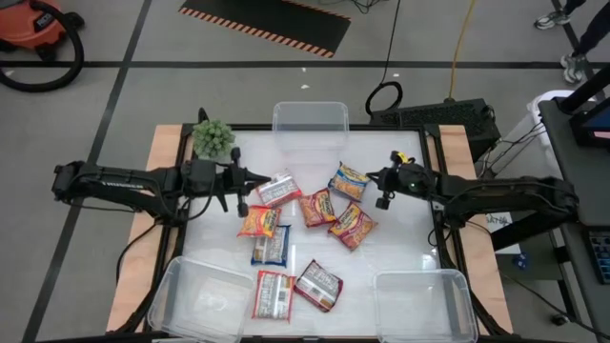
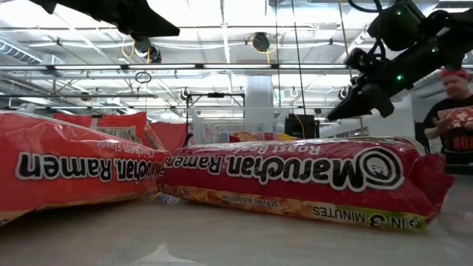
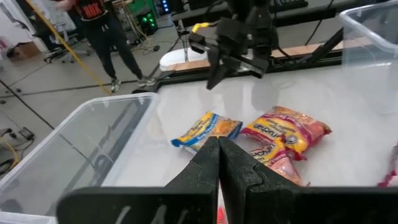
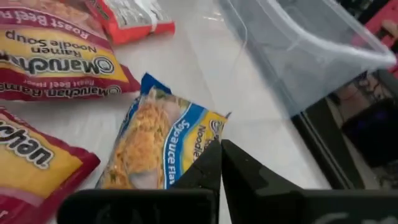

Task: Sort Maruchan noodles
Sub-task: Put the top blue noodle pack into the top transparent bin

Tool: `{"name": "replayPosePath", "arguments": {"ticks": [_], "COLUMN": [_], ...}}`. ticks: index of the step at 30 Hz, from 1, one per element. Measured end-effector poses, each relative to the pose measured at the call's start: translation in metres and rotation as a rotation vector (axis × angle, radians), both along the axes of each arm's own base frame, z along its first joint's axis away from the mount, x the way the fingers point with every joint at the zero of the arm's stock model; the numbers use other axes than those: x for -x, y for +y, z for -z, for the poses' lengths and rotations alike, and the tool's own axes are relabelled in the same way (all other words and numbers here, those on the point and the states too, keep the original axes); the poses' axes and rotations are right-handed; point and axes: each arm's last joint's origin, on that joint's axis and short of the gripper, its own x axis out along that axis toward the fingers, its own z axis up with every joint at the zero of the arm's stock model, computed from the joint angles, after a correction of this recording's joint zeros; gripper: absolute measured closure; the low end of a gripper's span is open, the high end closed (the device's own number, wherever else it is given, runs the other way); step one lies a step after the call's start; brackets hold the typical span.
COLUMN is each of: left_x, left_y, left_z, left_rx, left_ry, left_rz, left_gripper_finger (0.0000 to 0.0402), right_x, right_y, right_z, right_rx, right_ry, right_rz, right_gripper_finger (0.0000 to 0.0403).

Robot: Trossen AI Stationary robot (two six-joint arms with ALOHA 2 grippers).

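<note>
Several Maruchan packets lie flat in a loose cluster mid-table: a red-and-white one (image 1: 278, 189), a red one (image 1: 317, 206), a blue-and-yellow one (image 1: 349, 181) (image 4: 155, 143), a red-and-yellow one (image 1: 353, 225), an orange one (image 1: 259, 221), a blue one (image 1: 271, 246), and two more (image 1: 274, 293) (image 1: 318, 284) near the front. My left gripper (image 1: 240, 191) (image 3: 219, 149) is shut and hovers left of the cluster. My right gripper (image 1: 381, 183) (image 4: 221, 155) is shut, raised above the blue-and-yellow packet's right edge. Neither touches a packet.
Three clear tubs sit at the table's edges: far middle (image 1: 310, 122), near left (image 1: 200, 300), near right (image 1: 424, 303). A green plant (image 1: 213, 138) stands at the far left. A person (image 2: 452, 111) stands beyond the table, also seen in the left wrist view.
</note>
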Motion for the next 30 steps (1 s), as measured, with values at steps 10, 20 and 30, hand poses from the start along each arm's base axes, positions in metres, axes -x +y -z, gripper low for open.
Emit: {"name": "replayPosePath", "arguments": {"ticks": [10, 20, 30], "left_x": [0.0, 0.0, 0.0], "left_y": [-0.004, -0.004, -0.004], "left_z": [-0.001, 0.0, 0.002], "left_rx": [0.017, 0.027, 0.027], "left_ry": [-0.009, -0.01, 0.01], "left_rz": [0.014, 0.011, 0.011], "left_gripper_finger": [0.0396, 0.0396, 0.0396], "right_x": [-0.002, -0.008, -0.019], "right_y": [-0.013, -0.019, -0.028], "right_z": [0.03, 0.056, 0.068], "right_rx": [-0.119, -0.097, -0.083], "right_ry": [0.168, 0.334, 0.318], "right_rz": [0.114, 0.102, 0.085], "right_gripper_finger": [0.0305, 0.0234, 0.0255]}}
